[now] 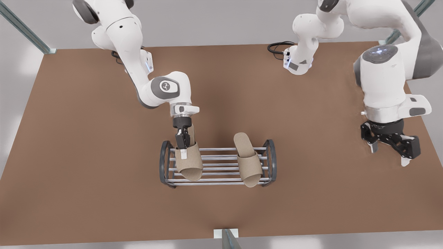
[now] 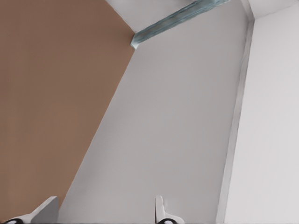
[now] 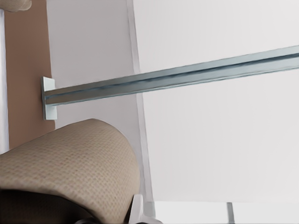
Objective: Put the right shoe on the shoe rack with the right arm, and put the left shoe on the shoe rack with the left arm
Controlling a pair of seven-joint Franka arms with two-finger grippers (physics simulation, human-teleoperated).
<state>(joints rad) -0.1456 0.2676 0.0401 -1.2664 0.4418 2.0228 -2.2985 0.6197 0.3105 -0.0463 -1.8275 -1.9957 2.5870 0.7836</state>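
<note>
Right end effector (image 1: 183, 141) is clamped on right shoe (image 1: 188, 162) over shoe rack (image 1: 218, 168); shoe should be seated flat before release; left end effector (image 1: 389, 152), released, is parked over tabletop (image 1: 86, 138).

Right gripper (image 1: 183, 147): carried on the arm at the front view's left, elbow bent, wrist pointed straight down; fingers are closed on the tan slipper (image 1: 188, 160), whose woven strap is seen close up in the right wrist view (image 3: 70, 168).

Left gripper (image 1: 389, 152): carried on the arm at the front view's right, held aloft and tilted; fingers (image 2: 160, 210) are spread apart, nothing held.
</note>
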